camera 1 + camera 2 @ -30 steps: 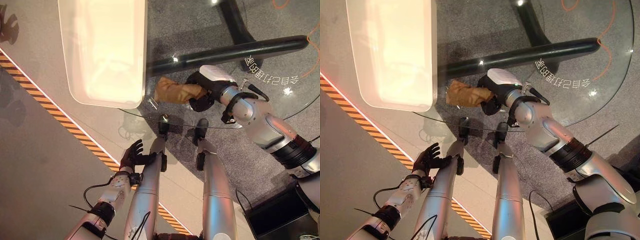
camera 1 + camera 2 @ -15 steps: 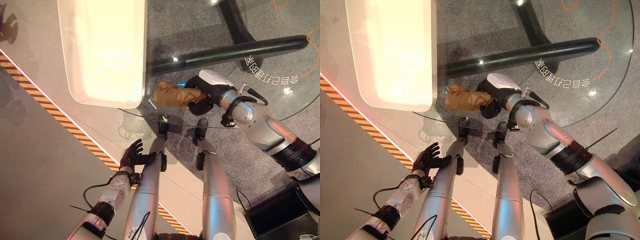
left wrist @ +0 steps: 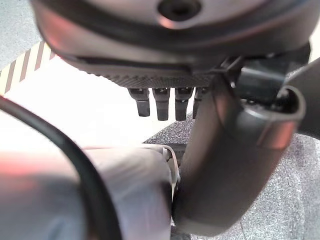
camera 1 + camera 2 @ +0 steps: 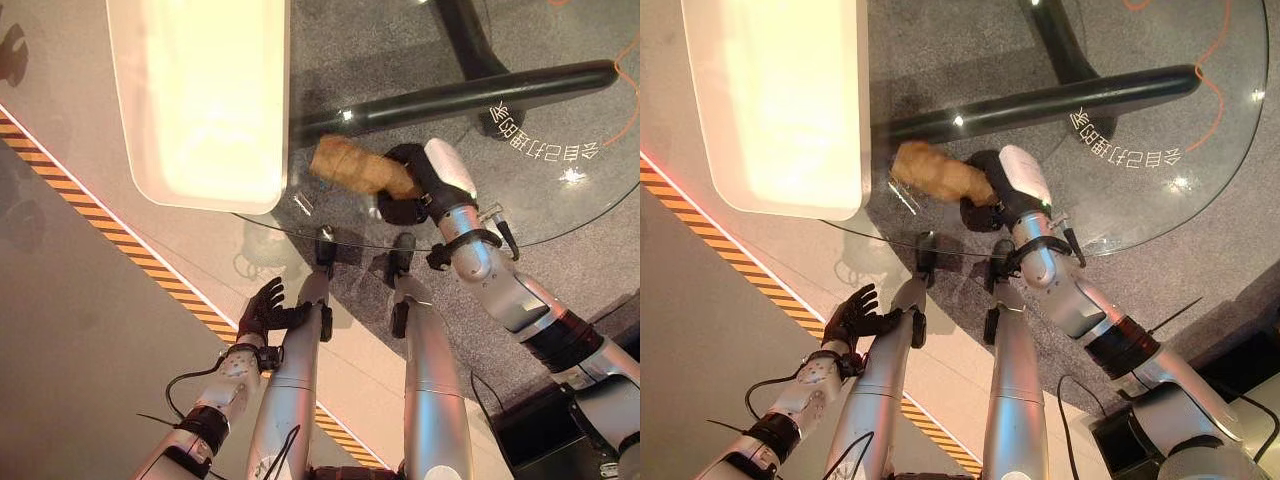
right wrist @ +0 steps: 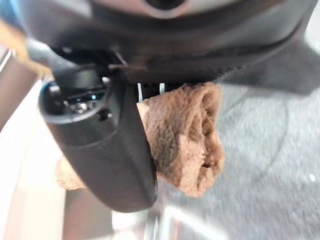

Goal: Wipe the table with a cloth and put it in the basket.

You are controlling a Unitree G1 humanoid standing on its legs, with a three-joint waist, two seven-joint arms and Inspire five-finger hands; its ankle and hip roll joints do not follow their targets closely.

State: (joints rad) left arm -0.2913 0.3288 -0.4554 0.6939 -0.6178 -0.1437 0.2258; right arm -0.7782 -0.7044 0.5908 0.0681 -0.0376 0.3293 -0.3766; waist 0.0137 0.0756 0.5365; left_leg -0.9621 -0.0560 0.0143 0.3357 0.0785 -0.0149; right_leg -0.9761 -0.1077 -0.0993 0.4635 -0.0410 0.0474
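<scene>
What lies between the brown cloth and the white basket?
Only bare glass table: in the left eye view a narrow strip separates the cloth, held by the right robot hand, from the basket.

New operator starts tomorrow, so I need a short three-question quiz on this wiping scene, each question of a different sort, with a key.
1. True or false: the right hand is shut on the brown cloth.
2. Multiple choice: where does the cloth lie? A) on the floor stripe B) on the glass table, beside the white basket C) inside the basket.
3. Fill in: the left hand hangs low with its fingers ____ and holds nothing.

Key: 1 true; 2 B; 3 open.
</scene>
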